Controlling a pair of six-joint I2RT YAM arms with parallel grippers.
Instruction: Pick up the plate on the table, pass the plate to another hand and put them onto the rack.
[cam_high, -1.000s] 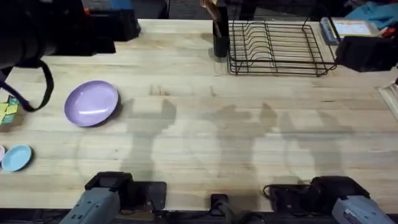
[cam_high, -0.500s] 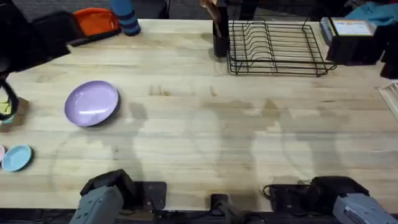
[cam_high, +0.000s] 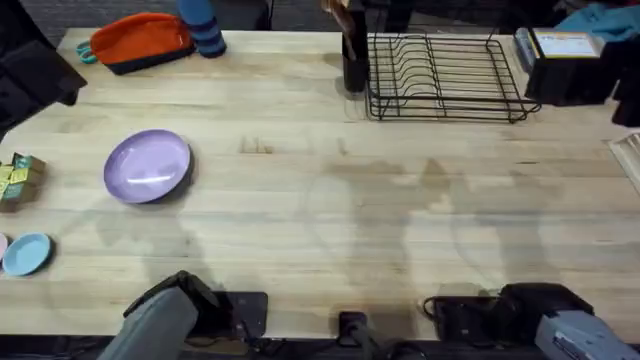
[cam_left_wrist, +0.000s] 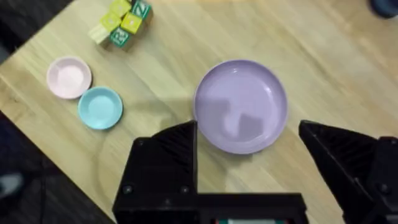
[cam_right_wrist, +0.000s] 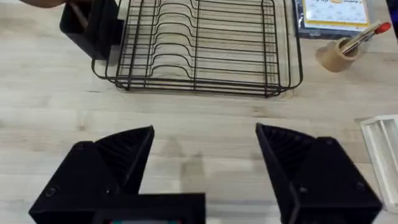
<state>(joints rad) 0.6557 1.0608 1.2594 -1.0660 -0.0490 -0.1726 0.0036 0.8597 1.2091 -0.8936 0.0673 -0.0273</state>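
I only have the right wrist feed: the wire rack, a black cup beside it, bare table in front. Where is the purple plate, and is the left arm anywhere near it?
Observer: The plate lies flat on the table, far to the left of the rack. The left gripper hangs over it, open.
Operator: Anything crowding the plate?
Observer: Apart from it sit a light-blue dish, a pink dish and colored blocks.
Operator: Are the rack's slots free?
Observer: Yes, from overhead every slot stands empty.
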